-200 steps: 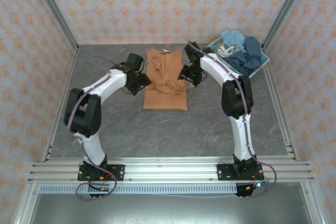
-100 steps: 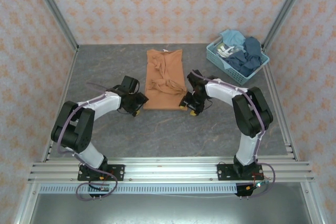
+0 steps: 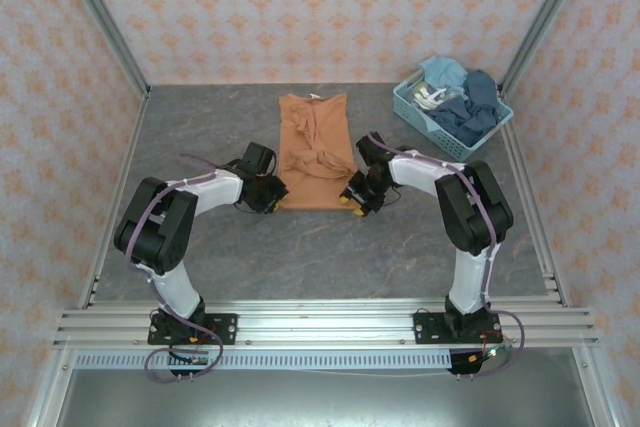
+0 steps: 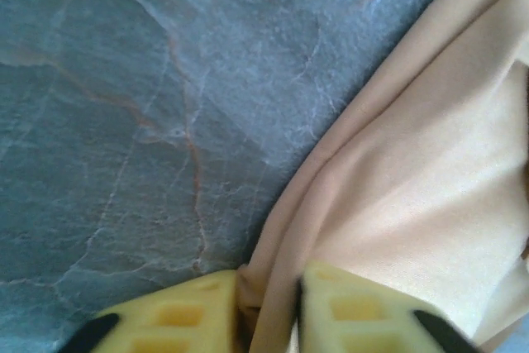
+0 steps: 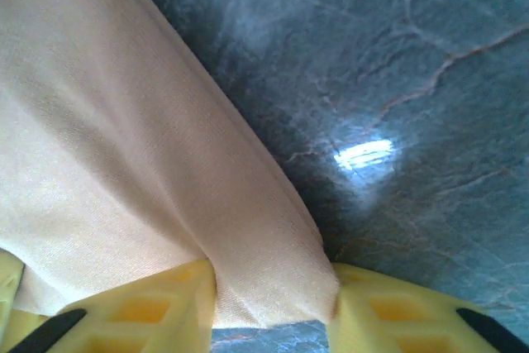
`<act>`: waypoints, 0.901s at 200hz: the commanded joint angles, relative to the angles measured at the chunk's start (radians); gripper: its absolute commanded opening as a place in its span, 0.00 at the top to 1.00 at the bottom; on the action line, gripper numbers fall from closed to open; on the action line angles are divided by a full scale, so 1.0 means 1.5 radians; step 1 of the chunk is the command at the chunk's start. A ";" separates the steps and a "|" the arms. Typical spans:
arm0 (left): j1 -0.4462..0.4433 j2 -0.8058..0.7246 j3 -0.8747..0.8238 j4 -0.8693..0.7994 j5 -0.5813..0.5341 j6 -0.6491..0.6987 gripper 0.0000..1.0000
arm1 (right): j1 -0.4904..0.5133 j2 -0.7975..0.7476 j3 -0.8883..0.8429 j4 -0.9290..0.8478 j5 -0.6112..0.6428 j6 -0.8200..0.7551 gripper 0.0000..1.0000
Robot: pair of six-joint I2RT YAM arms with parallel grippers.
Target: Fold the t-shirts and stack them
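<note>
Bare table (image 3: 320,252) around t-shirt (image 3: 318,182); basket (image 3: 418,117) far-right.

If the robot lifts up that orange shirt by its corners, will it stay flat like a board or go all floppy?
Probably floppy: the orange-tan cloth t-shirt wrinkles and bunches on the grey table. It would likely sag between the left end effector and right end effector, which sit at its near corners. It looks thin, so probably light.

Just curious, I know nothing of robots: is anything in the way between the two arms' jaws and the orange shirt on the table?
Nothing visible does. The left arm's jaws and the right arm's jaws each pinch a near corner of the orange-tan cloth t-shirt.
</note>
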 commanded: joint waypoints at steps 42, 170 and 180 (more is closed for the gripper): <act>-0.007 -0.050 -0.002 -0.036 -0.037 0.012 1.00 | -0.001 0.044 0.087 -0.010 0.064 -0.044 1.00; 0.033 -0.202 0.074 -0.113 -0.039 -0.018 1.00 | -0.015 0.043 0.449 -0.270 0.078 -0.170 1.00; 0.029 -0.216 0.027 -0.109 -0.027 -0.023 1.00 | -0.009 0.020 0.380 -0.244 0.064 -0.164 1.00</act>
